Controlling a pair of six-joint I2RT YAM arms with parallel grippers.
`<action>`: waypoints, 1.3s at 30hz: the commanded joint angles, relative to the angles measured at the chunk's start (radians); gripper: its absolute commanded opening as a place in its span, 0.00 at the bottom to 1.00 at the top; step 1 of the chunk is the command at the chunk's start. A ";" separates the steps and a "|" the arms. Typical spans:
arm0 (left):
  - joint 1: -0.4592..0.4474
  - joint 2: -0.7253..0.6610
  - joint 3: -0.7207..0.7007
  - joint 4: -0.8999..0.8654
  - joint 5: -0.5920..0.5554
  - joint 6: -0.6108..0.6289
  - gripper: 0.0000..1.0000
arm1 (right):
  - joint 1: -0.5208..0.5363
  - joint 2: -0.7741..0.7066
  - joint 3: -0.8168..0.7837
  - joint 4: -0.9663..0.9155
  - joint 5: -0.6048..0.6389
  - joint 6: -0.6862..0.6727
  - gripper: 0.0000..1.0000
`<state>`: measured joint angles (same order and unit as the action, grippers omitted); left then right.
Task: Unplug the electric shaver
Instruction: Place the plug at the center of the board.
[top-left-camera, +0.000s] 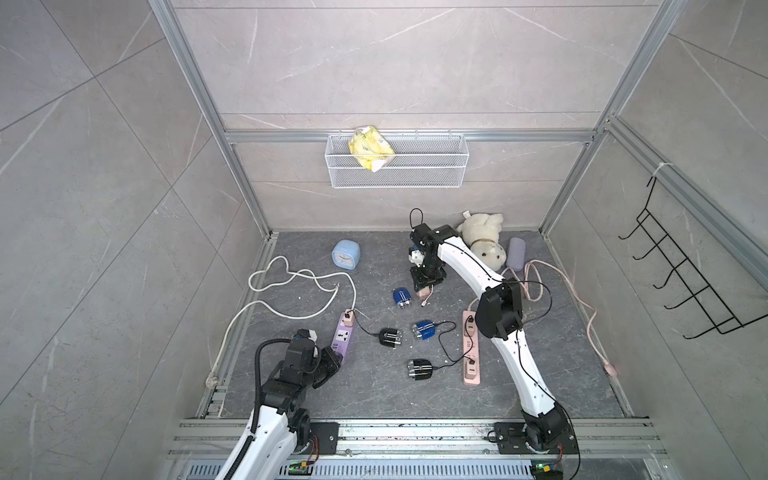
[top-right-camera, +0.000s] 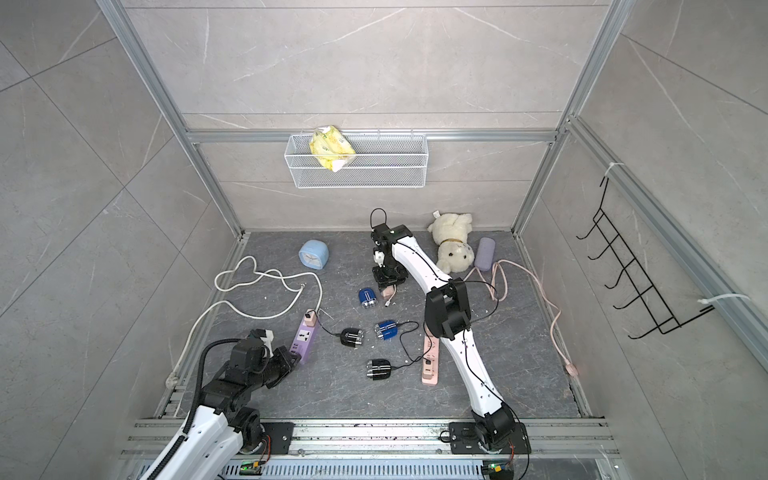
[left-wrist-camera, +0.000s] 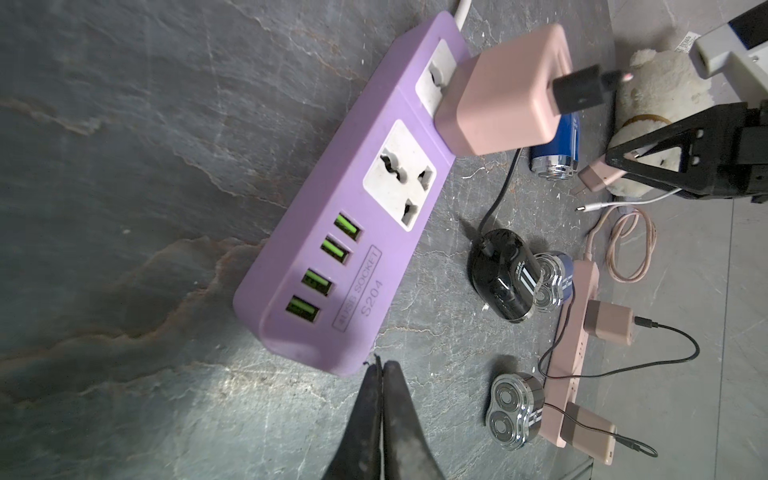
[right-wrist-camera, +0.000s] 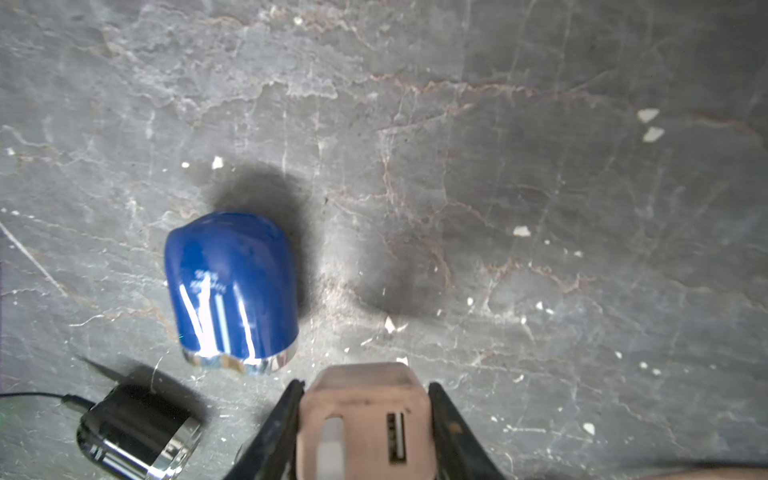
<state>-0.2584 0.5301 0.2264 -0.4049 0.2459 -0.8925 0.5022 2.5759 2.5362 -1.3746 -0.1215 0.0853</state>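
Both tools half cut off: left tool (left-wrist-camera: 380, 366) closed empty, right tool (right-wrist-camera: 365, 387) clamping pink charger (right-wrist-camera: 365, 428).

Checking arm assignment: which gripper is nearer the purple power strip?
Left. The left gripper sits off the purple power strip's USB end; the right gripper is farther off, holding a pink charger beside a blue shaver.

Bright even light; glare streaks the blue shaver (right-wrist-camera: 232, 286).
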 joint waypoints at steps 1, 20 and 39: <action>0.002 0.007 0.037 -0.008 0.023 0.026 0.11 | -0.003 0.088 0.111 -0.093 -0.030 -0.017 0.25; 0.002 0.031 0.043 0.000 0.023 0.030 0.12 | -0.047 0.212 0.230 -0.090 -0.065 0.000 0.51; 0.001 0.052 0.087 0.001 0.017 0.045 0.33 | -0.058 0.012 0.289 0.042 -0.113 0.050 0.72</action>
<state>-0.2584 0.5777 0.2604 -0.4149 0.2459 -0.8742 0.4435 2.7327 2.8143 -1.3869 -0.2070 0.1146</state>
